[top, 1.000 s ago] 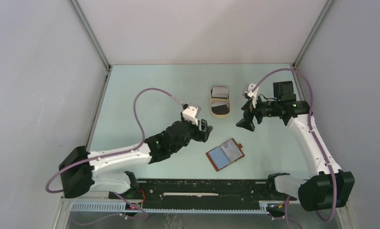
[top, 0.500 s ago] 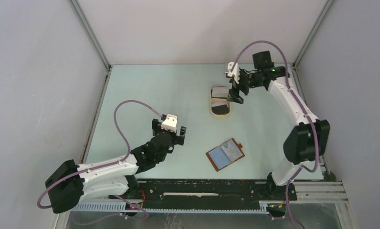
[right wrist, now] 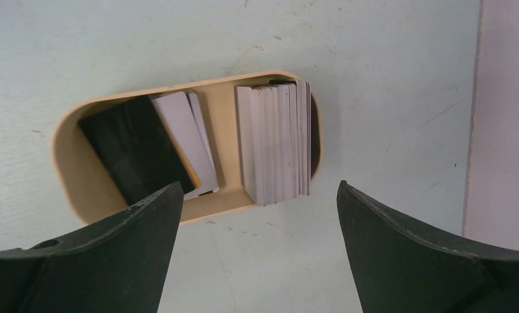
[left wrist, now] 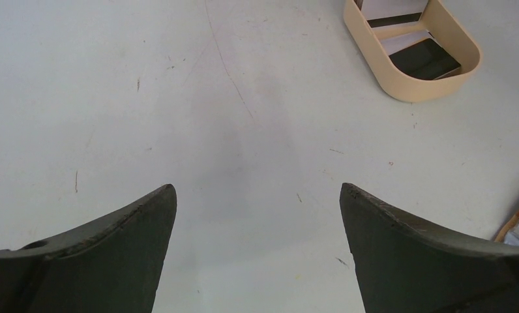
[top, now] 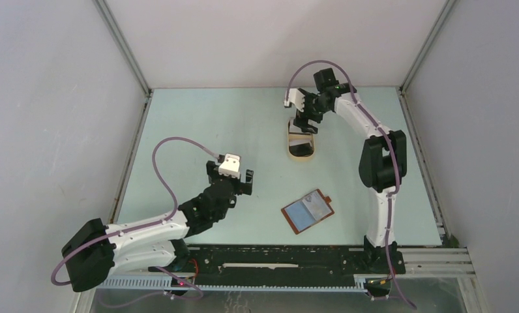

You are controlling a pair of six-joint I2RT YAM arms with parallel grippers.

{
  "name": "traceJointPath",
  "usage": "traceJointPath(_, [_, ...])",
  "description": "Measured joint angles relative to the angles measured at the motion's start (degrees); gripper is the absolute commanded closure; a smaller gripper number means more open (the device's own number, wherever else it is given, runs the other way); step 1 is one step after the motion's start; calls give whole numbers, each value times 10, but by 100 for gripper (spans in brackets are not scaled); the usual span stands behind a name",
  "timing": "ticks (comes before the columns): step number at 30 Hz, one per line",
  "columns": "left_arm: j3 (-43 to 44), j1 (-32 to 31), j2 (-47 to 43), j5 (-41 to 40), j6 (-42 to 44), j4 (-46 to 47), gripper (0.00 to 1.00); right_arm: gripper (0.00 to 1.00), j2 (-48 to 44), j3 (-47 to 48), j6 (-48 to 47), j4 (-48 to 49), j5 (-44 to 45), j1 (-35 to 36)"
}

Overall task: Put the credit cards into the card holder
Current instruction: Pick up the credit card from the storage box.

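The right gripper [right wrist: 257, 193] gapes open over the tan tray [right wrist: 64, 163], where the credit cards [right wrist: 274, 140] sit, none held. The left gripper [left wrist: 257, 195], open too, hovers left of the card holder [top: 308, 210] — unfolded on the table [top: 198, 130].

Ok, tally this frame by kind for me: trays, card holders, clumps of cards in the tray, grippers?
Tan tray: 1
Card holder: 1
Card clumps in the tray: 2, black-topped leaning clump and pale stack on edge
Grippers: 2, left gripper and right gripper, both open
Total: 6
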Motion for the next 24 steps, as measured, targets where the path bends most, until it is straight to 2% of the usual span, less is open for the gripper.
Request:
traceJointPath(7, [0,6,1,0,0,1,0,4,50,40,8,9,49,8])
traceJointPath(24, [0,11,2,2,0,2,0,6,104,41,35,62,126,27])
